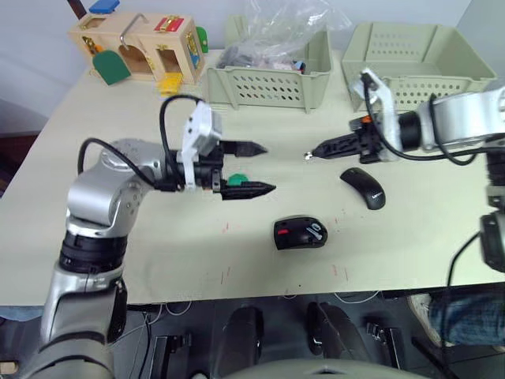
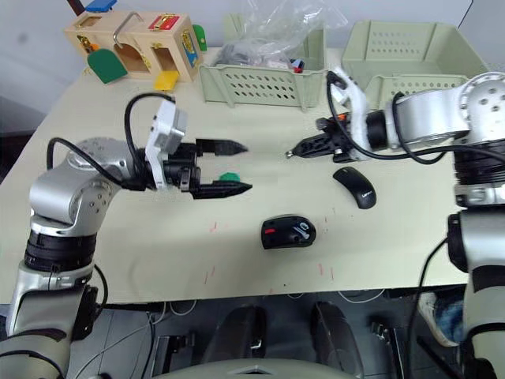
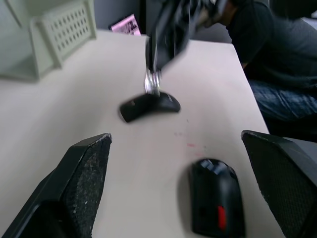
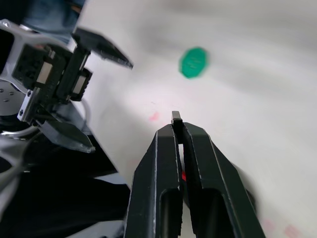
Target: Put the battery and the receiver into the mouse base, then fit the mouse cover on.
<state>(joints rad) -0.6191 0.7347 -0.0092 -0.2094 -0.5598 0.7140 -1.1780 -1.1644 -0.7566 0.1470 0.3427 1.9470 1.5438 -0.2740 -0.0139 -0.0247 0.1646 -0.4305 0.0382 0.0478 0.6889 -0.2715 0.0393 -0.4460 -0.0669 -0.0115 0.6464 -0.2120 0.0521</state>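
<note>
Right gripper (image 1: 310, 155) held above the table (image 1: 95, 158), out in front of the two pale green baskets, its fingers pressed together on the receiver (image 4: 176, 117), a tiny dark squarish piece poking out at the tips; from the left wrist a small silvery end shows at those tips. Left gripper (image 1: 264, 168) hovers over the middle of the table with fingers spread wide, nothing between them. Green scalloped disc (image 2: 230, 177) lies on the table between the left fingers as seen from the head, below the gripper rather than held. Mouse base (image 1: 300, 233), black with a red patch on top, sits near the front-middle of the table, apart from both grippers. Some silvery detail shows in its top, too small to identify. Mouse cover (image 1: 363, 187), glossy black shell, lies to the right of and behind the base, just below the right gripper's arm, not touching the base. Left-hand basket (image 1: 272, 75) holds a clear plastic bag (image 1: 280, 28) and small dark items. Wooden latch toy box (image 1: 138, 43) at the far left corner. Battery not made out anywhere.
</note>
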